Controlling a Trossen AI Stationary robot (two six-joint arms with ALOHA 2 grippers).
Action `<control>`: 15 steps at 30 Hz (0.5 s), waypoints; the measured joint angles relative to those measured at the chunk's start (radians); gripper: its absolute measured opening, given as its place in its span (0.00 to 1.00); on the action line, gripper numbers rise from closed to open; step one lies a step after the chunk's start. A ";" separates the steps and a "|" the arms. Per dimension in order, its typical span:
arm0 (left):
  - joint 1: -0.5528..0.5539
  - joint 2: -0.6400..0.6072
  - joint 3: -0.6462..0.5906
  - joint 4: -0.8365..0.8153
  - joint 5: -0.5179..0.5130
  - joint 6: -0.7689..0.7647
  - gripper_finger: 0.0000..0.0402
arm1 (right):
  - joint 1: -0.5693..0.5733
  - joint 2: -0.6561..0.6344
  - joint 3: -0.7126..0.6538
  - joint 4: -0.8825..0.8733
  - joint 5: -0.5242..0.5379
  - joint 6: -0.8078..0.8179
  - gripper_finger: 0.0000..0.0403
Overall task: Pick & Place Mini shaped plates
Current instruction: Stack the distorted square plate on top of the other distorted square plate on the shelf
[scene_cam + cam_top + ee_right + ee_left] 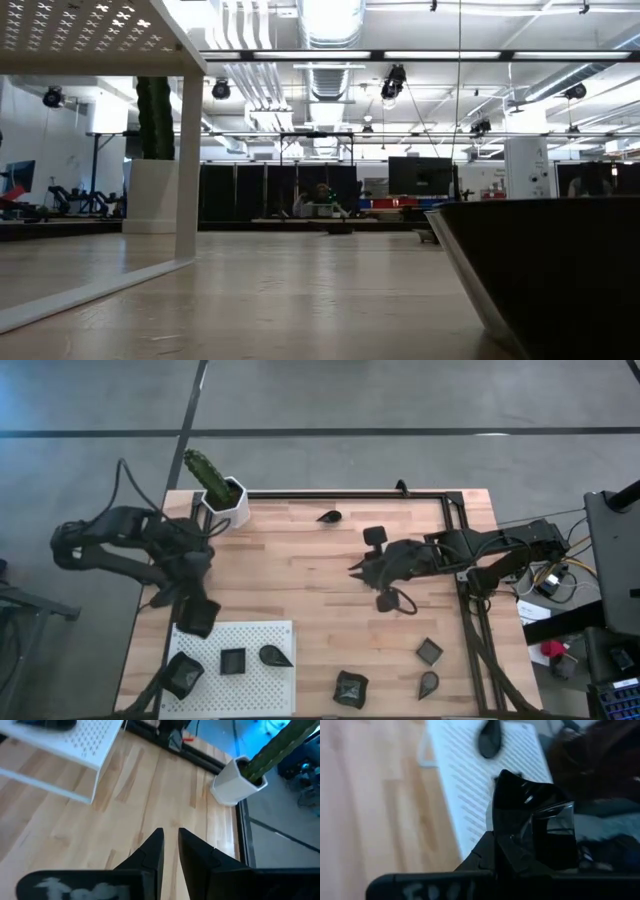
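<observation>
The left gripper is seen just above the white perforated board's far edge, its jaws clamped on a square mini plate; open room on the board is judged to lie near that edge, beside three plates already set there; the right gripper is held mid-worktop with jaws narrow and empty; the teardrop-shaped plate just beyond is judged its nearest target; others lie near the front edge.
</observation>
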 joint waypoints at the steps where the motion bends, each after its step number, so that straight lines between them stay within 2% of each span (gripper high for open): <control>1: -0.010 0.000 0.000 -0.011 0.014 -0.002 0.00 | 0.000 0.000 0.000 0.015 0.000 0.007 0.13; 9: -0.110 -0.001 0.000 -0.031 0.074 -0.017 0.00 | 0.000 0.000 0.000 0.118 -0.006 0.042 0.13; 15: -0.201 -0.001 -0.001 -0.022 0.075 -0.049 0.00 | -0.001 0.000 0.000 0.184 -0.028 0.041 0.13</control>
